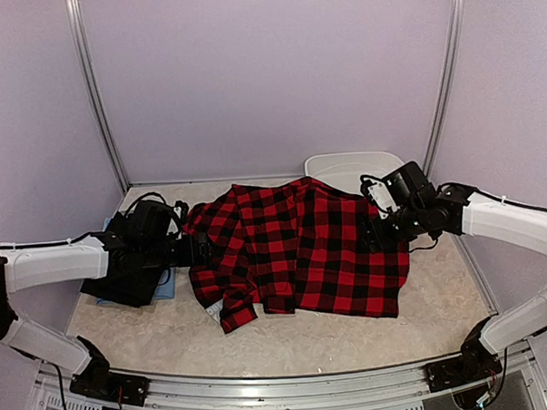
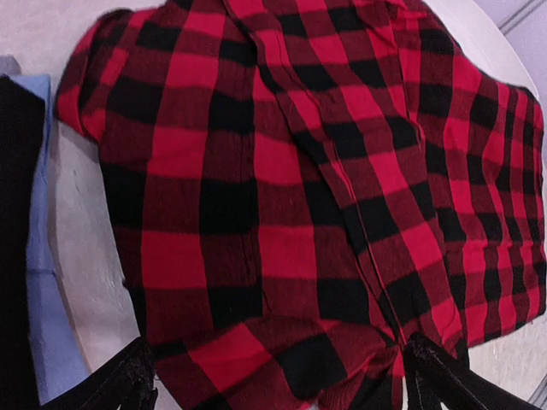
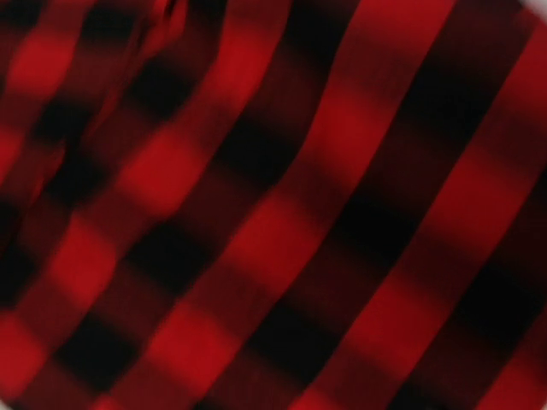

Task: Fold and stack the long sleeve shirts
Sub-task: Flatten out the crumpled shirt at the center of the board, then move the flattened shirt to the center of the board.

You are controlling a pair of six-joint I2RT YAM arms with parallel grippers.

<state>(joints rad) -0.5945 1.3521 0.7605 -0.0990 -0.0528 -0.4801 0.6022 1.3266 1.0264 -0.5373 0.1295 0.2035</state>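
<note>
A large red-and-black checked flannel shirt (image 1: 298,249) lies spread and partly folded in the middle of the table. My left gripper (image 1: 196,249) is at its left edge. In the left wrist view its fingers (image 2: 137,380) stand far apart, open, with a fold of the flannel (image 2: 282,213) lying between them. My right gripper (image 1: 376,226) is above the shirt's right edge. The right wrist view holds only blurred flannel (image 3: 273,205), so its fingers are hidden. A black shirt (image 1: 123,286) on a light blue one (image 1: 165,284) lies under my left arm.
A white plastic basin (image 1: 349,170) stands at the back right, just behind the flannel and the right arm. The black shirt (image 2: 17,239) and the light blue one (image 2: 47,290) lie close to the flannel's left edge. Purple walls close in the table.
</note>
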